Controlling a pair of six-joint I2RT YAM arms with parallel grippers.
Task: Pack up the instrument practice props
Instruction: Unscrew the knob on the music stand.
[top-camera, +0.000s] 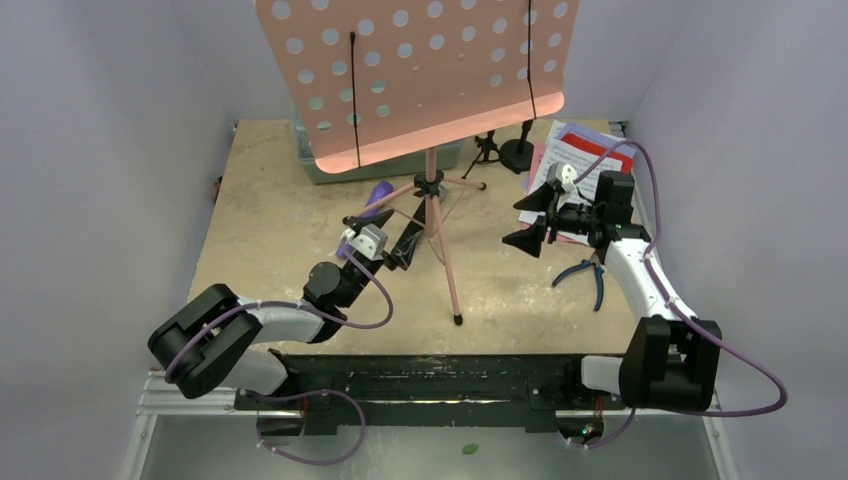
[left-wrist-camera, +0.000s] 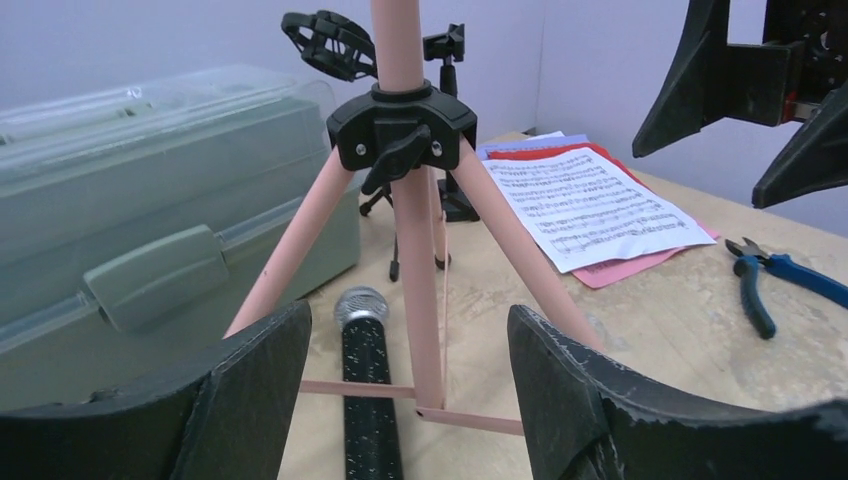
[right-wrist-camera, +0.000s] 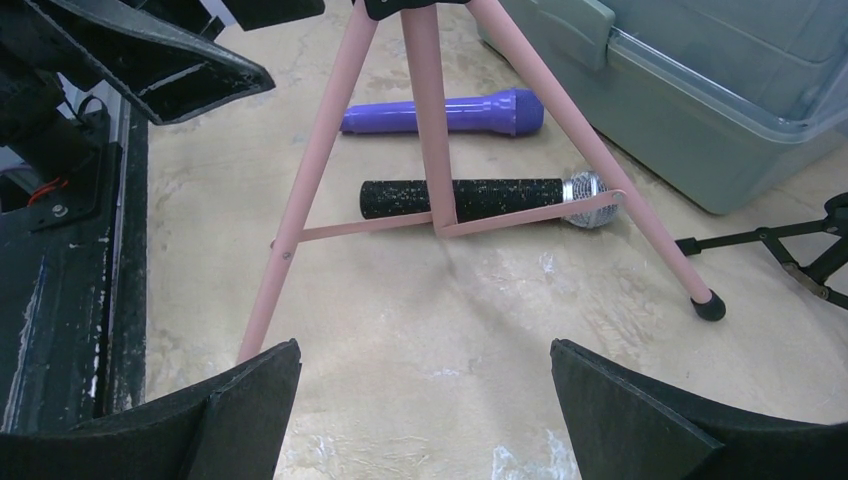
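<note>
The pink tripod stands mid-table with its perforated pink tray on top. My left gripper is open at its left side. In the left wrist view my left gripper straddles the lower centre pole and the black silver-headed microphone lying on the table, touching neither. The purple microphone lies beside the black one. My right gripper faces the tripod from the right, open and empty. Red and white sheet-music pages lie back right. Small black mic mounts stand behind the tripod.
A grey-green plastic case sits closed at the back left, partly behind the tray. Blue-handled pliers lie on the table under my right arm. Walls close in the table on three sides.
</note>
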